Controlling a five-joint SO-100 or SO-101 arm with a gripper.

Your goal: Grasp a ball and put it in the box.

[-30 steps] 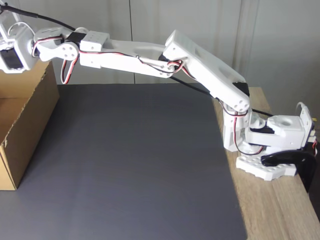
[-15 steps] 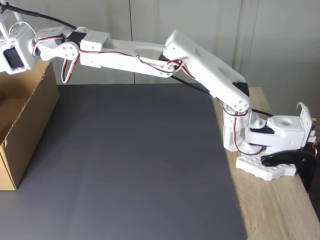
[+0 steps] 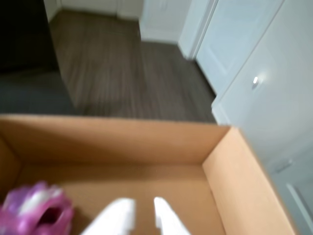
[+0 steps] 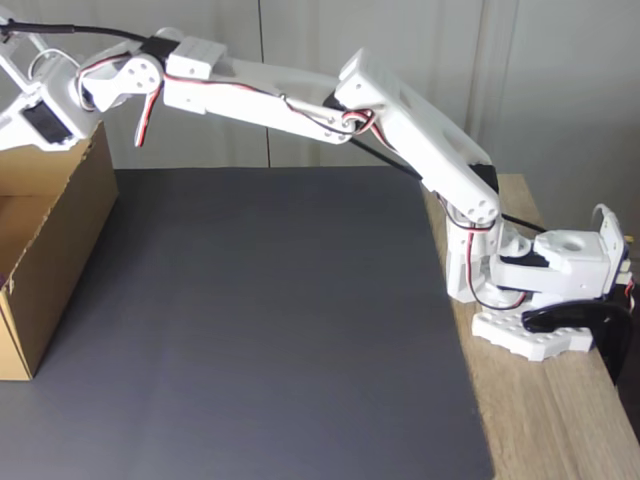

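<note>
In the wrist view the purple, pink and white knobbly ball (image 3: 36, 213) lies on the floor of the brown cardboard box (image 3: 244, 176), at the lower left. My gripper (image 3: 144, 213) hangs above the box floor, just right of the ball. Its two white fingers stand a narrow gap apart and hold nothing. In the fixed view the white arm (image 4: 300, 100) stretches left from its base, and its wrist (image 4: 50, 100) hovers over the box (image 4: 60, 230) at the left edge. The box wall hides the ball there.
A dark grey mat (image 4: 270, 320) covers the table. The arm's base (image 4: 540, 290) is clamped on the wooden strip at the right. Beyond the box, the wrist view shows wooden flooring (image 3: 127, 73) and white doors (image 3: 264, 73).
The forearm and wrist have tilted slightly above the box. The base has stayed put.
</note>
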